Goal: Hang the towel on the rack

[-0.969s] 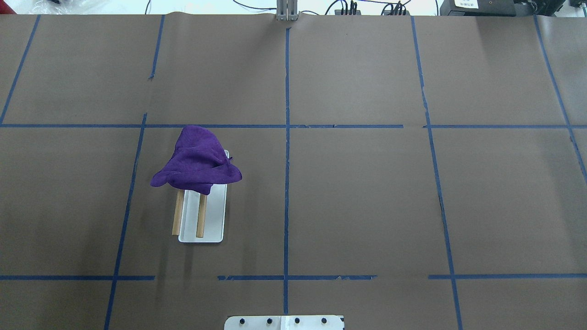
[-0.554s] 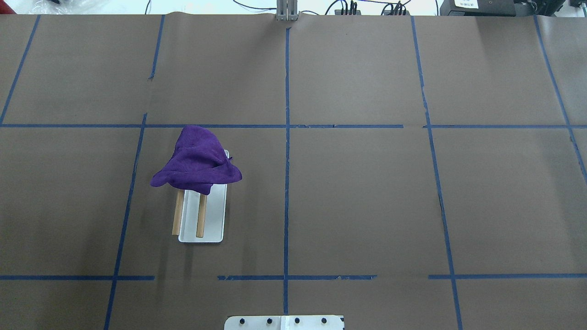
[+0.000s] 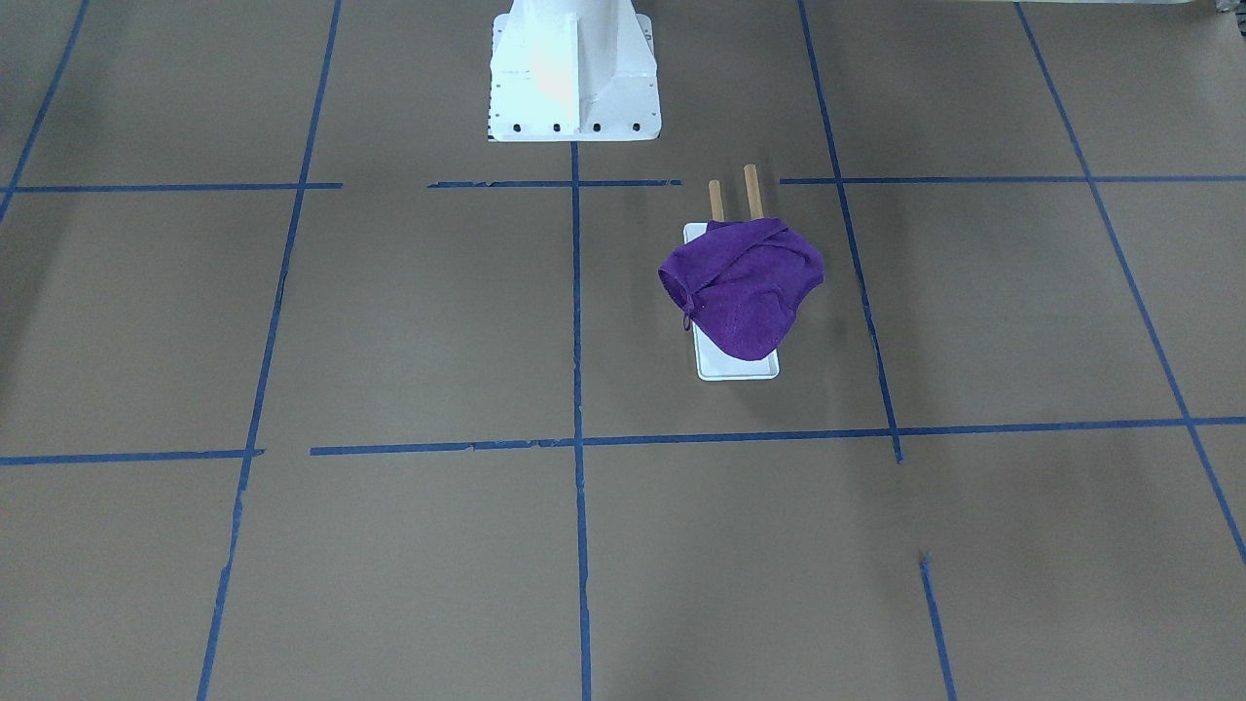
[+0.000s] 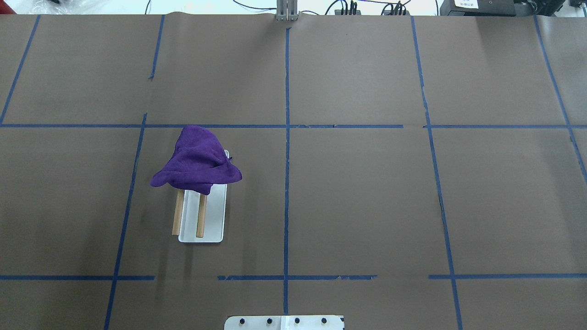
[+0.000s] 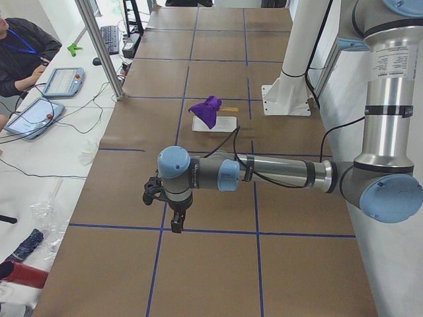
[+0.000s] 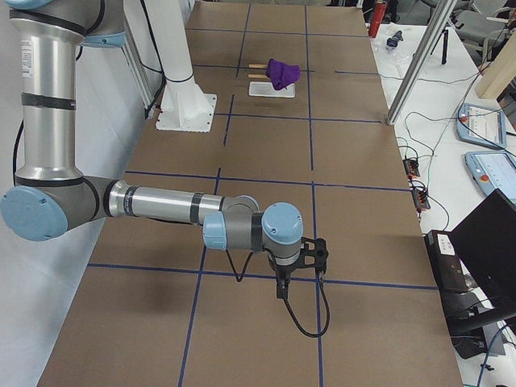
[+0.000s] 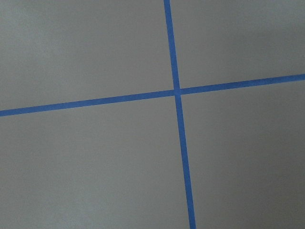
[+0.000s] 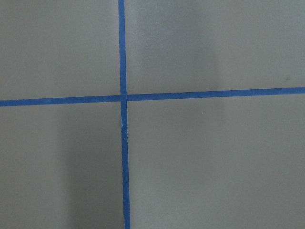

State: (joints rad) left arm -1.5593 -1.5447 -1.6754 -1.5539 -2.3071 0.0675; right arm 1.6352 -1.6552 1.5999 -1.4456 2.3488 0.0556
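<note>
The purple towel (image 4: 197, 160) lies bunched over the far end of the rack's two wooden dowels (image 4: 200, 215). Their near ends stick out bare over the white base (image 4: 215, 215). The towel (image 3: 745, 287) and rack base (image 3: 740, 368) also show in the front view, with the towel's small loop at its edge. My left gripper (image 5: 176, 226) shows only in the exterior left view, far from the rack, pointing down over the table. My right gripper (image 6: 280, 292) shows only in the exterior right view, likewise far away. I cannot tell whether either is open or shut. The wrist views show only paper and tape.
The table is covered in brown paper with a blue tape grid. The white robot pedestal (image 3: 572, 78) stands at the robot's side of the table. An operator (image 5: 20, 46) and tablets sit beyond the table's far edge, with cables along it.
</note>
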